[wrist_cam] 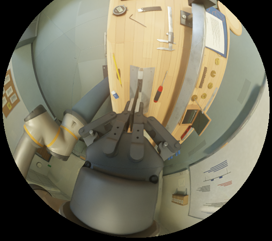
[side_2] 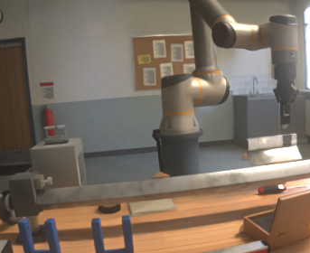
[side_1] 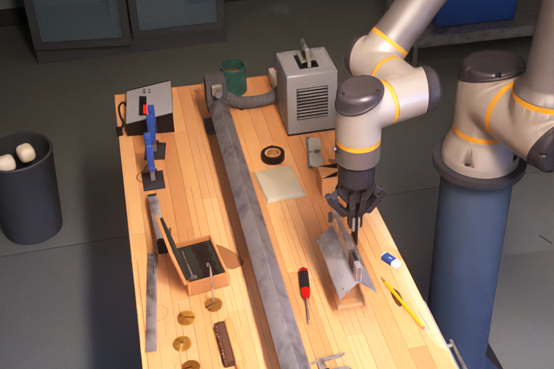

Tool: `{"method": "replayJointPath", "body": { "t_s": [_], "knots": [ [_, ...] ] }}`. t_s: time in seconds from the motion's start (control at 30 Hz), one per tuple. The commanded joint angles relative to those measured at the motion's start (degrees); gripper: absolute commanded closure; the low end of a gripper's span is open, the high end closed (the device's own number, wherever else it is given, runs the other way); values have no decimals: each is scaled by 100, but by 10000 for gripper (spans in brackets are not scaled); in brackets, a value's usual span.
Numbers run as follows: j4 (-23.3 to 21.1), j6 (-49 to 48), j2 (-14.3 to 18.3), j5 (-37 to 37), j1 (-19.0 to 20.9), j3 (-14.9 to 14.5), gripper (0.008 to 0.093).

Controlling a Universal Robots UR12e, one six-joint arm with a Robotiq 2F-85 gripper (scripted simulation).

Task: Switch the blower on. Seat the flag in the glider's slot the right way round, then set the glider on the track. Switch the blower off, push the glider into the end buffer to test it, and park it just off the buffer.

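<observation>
On the right side of the bench the metal roof-shaped glider rests on a small wooden stand, apart from the long grey air track that runs down the middle. I hold the thin dark flag in my closed gripper, pointing down just above the glider's ridge, towards its near end. A small block sits on the ridge there. The grey blower box stands at the far end, joined to the track by a hose, its lever on top.
An open wooden box lies left of the track. A red screwdriver, an eraser, a pencil, a tape roll and a pad lie around the glider. The bench's right edge is close.
</observation>
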Motion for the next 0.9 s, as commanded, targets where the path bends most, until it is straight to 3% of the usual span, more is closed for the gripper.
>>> {"method": "replayJointPath", "body": {
  "t_s": [0.0, 0.87],
  "knots": [
    [-2, 6, 2, 0, 5, -8, 934],
    [50, 42, -10, 0, 42, -48, 934]
  ]
}}
